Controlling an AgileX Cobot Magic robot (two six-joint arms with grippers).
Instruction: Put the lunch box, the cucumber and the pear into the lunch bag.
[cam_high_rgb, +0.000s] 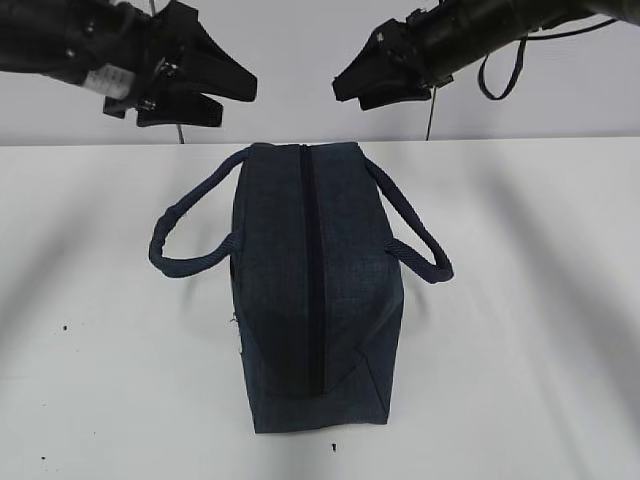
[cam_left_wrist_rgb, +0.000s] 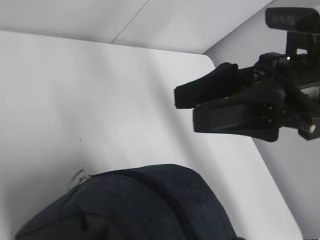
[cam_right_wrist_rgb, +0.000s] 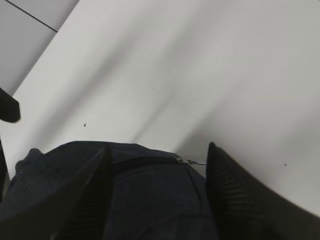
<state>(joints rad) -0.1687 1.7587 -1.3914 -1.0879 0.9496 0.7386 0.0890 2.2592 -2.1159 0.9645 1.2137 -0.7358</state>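
Closest to me, the lunch bag (cam_high_rgb: 315, 290) sits zipped shut mid-desk (cam_high_rgb: 90, 400). Left gripper (cam_high_rgb: 228, 98) and right gripper (cam_high_rgb: 348, 90) hover above, fingers wide, empty. No food visible; that shut bag looks already packed.

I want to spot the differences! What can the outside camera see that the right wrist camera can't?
Only the outside camera shows the whole bag with both loop handles, the left handle and right handle, and both pincers, left and right, hanging open above it. Only the right wrist camera shows the small metal zipper pull at the bag's end. Both show the dark blue bag zipped shut on the white table.
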